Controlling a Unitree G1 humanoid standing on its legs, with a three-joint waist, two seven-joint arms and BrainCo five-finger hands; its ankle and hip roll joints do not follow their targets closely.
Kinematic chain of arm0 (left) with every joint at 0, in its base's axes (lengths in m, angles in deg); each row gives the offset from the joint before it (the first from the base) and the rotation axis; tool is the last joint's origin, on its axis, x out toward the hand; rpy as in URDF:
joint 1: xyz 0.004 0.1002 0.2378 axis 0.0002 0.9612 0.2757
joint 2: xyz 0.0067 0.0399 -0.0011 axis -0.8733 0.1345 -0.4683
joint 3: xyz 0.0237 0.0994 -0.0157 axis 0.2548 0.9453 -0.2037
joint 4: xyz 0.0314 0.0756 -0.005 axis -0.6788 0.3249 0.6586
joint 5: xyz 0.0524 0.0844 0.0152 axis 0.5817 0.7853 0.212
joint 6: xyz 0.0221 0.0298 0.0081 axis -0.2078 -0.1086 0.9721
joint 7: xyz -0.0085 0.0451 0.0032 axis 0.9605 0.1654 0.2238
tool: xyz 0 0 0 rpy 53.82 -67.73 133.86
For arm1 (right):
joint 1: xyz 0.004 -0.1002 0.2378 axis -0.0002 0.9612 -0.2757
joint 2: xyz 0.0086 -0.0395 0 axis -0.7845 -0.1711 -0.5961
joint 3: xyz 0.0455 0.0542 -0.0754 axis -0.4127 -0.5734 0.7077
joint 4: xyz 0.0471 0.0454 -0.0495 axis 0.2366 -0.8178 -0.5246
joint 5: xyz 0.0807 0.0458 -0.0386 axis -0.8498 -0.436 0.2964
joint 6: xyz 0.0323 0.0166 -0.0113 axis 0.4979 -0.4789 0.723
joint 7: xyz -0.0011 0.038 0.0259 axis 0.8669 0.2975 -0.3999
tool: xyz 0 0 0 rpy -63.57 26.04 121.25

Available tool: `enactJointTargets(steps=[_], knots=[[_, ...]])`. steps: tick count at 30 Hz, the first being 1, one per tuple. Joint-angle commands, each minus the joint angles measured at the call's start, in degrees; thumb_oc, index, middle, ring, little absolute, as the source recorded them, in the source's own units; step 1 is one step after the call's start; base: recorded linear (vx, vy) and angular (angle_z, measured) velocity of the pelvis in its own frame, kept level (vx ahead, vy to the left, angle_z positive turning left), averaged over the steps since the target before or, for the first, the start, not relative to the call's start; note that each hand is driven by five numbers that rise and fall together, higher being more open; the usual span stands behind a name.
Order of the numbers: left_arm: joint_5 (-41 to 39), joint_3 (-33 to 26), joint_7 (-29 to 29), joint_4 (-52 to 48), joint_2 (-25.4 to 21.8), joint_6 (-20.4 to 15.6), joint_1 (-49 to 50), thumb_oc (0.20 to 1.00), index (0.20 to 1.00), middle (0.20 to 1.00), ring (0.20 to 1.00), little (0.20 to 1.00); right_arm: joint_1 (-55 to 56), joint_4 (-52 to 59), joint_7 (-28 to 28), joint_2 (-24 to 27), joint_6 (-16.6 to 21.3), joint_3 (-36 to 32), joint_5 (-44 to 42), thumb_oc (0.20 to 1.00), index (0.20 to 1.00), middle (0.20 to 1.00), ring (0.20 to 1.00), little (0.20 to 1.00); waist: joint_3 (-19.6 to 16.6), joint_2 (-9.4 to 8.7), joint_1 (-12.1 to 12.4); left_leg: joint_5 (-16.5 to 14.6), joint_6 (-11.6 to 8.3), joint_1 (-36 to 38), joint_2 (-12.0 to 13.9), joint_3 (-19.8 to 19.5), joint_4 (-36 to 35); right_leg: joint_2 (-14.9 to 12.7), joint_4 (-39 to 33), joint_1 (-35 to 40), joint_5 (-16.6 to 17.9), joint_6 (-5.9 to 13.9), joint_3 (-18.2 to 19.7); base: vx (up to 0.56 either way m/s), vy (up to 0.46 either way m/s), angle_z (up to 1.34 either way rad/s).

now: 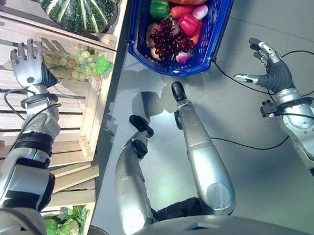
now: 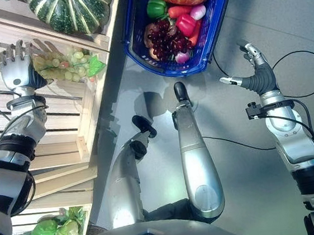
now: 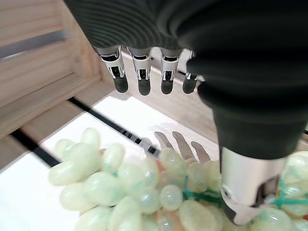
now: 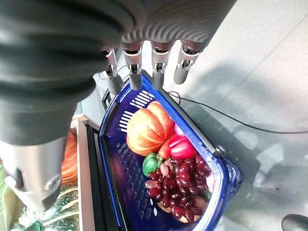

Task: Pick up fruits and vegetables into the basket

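Left wrist view: thumb (image 3: pixel 250 192) partly hides green grapes (image 3: pixel 120 183).

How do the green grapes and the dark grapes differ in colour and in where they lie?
The green grapes are pale green; the dark grapes are deep red-purple. The green grapes lie on the wooden shelf, under the open left hand; the dark grapes lie in the blue basket among other produce. Both are bunches of small round fruits.
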Motion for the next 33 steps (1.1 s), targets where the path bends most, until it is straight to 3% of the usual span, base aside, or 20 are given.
enactJointTargets(steps=[1, 13, 23, 31, 33], knots=[[1.0, -0.5, 0.9, 1.8, -4.1, 2.3, 1.9, 1.000, 1.000, 1.000, 1.000, 1.000, 1.3, 0.0, 1.6, -0.4, 4.6, -0.1, -0.6, 1.000, 1.000, 1.000, 1.000, 1.000, -3.0, -0.41, -1.9, -0.3, -1.70, -4.3, 1.6, 0.4, 3.5, 0.0, 1.2, -0.6, -2.9, 4.18, -1.5, 0.00, 0.000, 0.00], [-4.8, 2.7, -7.9, 8.2, -2.9, 3.5, -0.3, 1.000, 1.000, 1.000, 1.000, 1.000, -0.6, -1.6, 3.2, -1.1, 5.0, 0.7, -0.9, 1.000, 1.000, 1.000, 1.000, 1.000, -3.0, -1.49, -2.2, -0.5, -1.97, -7.7, 2.7, 0.4, 4.7, 0.7, 1.0, -3.5, -2.1, 4.20, -1.3, 0.00, -0.013, -0.01], [-3.6, 2.5, -5.3, 11.4, -1.7, 5.5, -0.2, 1.000, 1.000, 1.000, 1.000, 1.000, -1.8, -2.6, 4.7, -1.6, 5.6, 1.1, -1.5, 1.000, 1.000, 1.000, 1.000, 1.000, -3.0, -2.96, -1.6, -0.9, -1.62, -11.1, 2.7, -1.1, 5.8, 1.5, 1.2, -5.8, -1.7, 4.01, -1.8, -0.01, -0.016, -0.01], [6.3, 4.1, 0.2, 11.3, -2.7, 12.4, -2.5, 1.000, 1.000, 1.000, 1.000, 1.000, -3.0, -3.1, 6.1, -1.4, 5.8, 2.1, -2.1, 1.000, 1.000, 1.000, 1.000, 1.000, -3.0, -4.08, -1.0, -1.2, -1.47, -14.1, 2.7, -2.6, 6.8, 2.0, 1.5, -7.9, -1.3, 3.89, -2.3, -0.01, -0.017, 0.00], [10.7, 5.0, 1.4, 10.9, -3.0, 15.9, -3.7, 1.000, 1.000, 1.000, 1.000, 1.000, -3.4, -3.5, 6.8, -1.6, 6.7, 2.6, -2.2, 1.000, 1.000, 1.000, 1.000, 1.000, -3.0, -4.47, -0.8, -1.4, -1.37, -15.2, 2.7, -3.2, 7.2, 2.1, 1.7, -8.6, -1.2, 3.87, -2.5, -0.02, -0.052, 0.04]])
